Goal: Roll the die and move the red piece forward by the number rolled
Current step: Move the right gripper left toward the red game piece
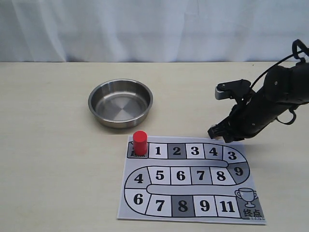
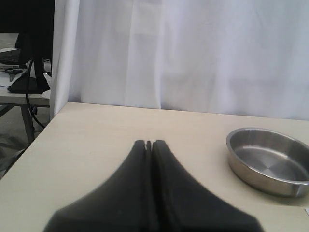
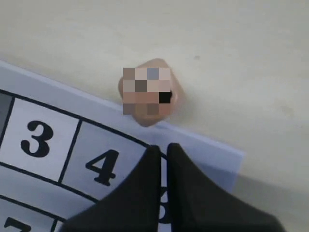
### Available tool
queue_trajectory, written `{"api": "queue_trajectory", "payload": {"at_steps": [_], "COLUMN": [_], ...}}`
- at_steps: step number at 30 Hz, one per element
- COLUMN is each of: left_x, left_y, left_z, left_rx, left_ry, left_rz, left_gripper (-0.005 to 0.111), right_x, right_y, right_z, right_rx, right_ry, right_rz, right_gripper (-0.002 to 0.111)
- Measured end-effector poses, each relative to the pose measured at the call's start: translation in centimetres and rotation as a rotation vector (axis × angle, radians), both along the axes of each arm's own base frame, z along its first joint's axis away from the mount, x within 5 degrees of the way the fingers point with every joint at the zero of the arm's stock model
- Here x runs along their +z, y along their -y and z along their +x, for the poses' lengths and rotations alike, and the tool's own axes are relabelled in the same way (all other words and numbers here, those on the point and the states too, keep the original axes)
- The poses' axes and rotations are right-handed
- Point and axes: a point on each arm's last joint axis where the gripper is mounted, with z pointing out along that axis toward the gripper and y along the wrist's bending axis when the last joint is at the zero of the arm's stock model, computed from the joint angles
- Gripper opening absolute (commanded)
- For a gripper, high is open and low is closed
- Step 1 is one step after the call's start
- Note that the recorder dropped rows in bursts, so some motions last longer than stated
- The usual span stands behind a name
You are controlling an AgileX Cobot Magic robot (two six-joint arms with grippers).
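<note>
Exterior view: red piece (image 1: pixel 140 142) stood upright on the start square at the upper left corner of the board (image 1: pixel 188 193), lower centre of frame; steel bowl (image 1: pixel 120 103) sat above it, apart; right gripper (image 1: pixel 214 131) hung low at the board's upper right edge.
Left wrist view: left gripper (image 2: pixel 149 143) pressed closed, empty; bowl nearby on the table (image 2: pixel 96 145).
Right wrist view: right gripper almost fully closed, empty; die (image 3: pixel 147 94), its face blurred, lay on the table touching the board's edge by square 4, just beyond the fingertips (image 3: pixel 153 154).
</note>
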Motion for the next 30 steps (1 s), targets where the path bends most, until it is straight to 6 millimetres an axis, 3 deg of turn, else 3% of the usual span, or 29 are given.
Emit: {"api": "queue_trajectory", "payload": {"at_steps": [9, 27, 30], "left_x": [0.0, 0.0, 0.0], "left_y": [0.0, 0.0, 0.0], "left_z": [0.0, 0.0, 0.0], "left_rx": [0.0, 0.0, 0.0], "left_ry": [0.0, 0.0, 0.0], "left_rz": [0.0, 0.0, 0.0], "left_gripper": [0.0, 0.0, 0.0], "right_x": [-1.07, -1.07, -0.09], "right_y": [0.0, 0.0, 0.0], "right_z": [0.23, 0.24, -0.11], "right_rx": [0.0, 0.0, 0.005], "right_ry": [-0.006, -0.005, -0.014], "right_rz": [-0.006, -0.006, -0.002], "right_gripper": [0.004, 0.004, 0.004]}}
